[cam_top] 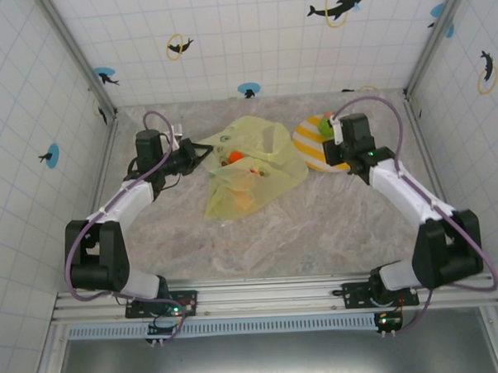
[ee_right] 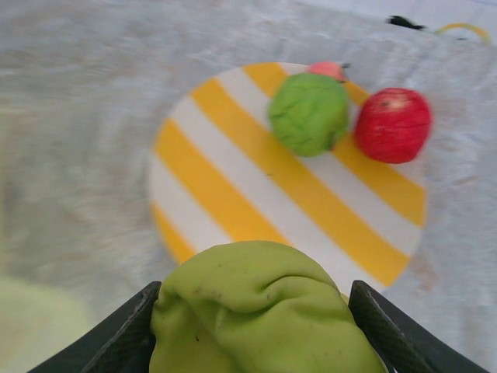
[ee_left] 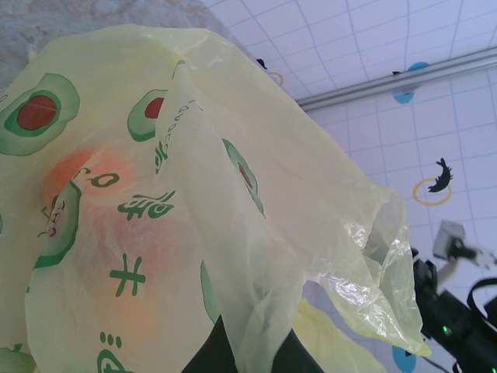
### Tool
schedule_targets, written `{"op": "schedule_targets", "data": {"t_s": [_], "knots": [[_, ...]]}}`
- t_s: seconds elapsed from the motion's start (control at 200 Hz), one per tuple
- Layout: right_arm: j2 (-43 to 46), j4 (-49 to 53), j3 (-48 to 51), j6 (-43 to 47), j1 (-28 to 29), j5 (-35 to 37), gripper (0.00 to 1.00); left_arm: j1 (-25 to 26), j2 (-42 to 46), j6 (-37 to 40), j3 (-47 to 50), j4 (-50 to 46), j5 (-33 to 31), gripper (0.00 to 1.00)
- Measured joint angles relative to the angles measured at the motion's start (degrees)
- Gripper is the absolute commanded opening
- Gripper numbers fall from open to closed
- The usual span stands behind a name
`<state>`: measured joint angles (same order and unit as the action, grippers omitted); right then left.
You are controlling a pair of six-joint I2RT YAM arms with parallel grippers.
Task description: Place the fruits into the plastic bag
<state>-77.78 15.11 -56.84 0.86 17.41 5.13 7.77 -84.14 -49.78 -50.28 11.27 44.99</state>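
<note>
Plastic bag (cam_top: 250,168) and plate (cam_top: 310,149) crowd the far table (cam_top: 317,233); nearer surface lies bare.

Bright, even light; glare on plastic bag (ee_left: 202,202); right wrist view blurred.

Through the plastic bag (ee_left: 256,233) the fruits (ee_left: 101,225) inside are only blurry orange smudges. The lime-green fruit (ee_right: 252,299) in the right claw (ee_right: 252,330) is cut off by the bottom edge. A pinkish fruit (ee_right: 327,69) hides mostly behind the green fruit (ee_right: 309,113).

A marbled grey-brown counter (cam_top: 317,233) spans the middle of the frame. A crinkled yellow-green plastic bag (cam_top: 253,174) lies at its centre, with a round yellow-and-white striped plate (cam_top: 308,147) just beside it, toward the upper right.
</note>
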Motion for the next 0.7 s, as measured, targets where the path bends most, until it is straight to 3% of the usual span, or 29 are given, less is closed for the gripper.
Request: {"op": "schedule_targets", "data": {"t_s": [0.31,0.701], "knots": [[5.1,-3.9,5.6,-8.5,3.7,-18.4,0.50,0.0,0.0,0.0,0.0,0.0,0.0,0.00],[-3.7,-11.6,5.5,-12.0,11.7,-25.0,0.49,0.0,0.0,0.0,0.3,0.0,0.0,0.00]]}}
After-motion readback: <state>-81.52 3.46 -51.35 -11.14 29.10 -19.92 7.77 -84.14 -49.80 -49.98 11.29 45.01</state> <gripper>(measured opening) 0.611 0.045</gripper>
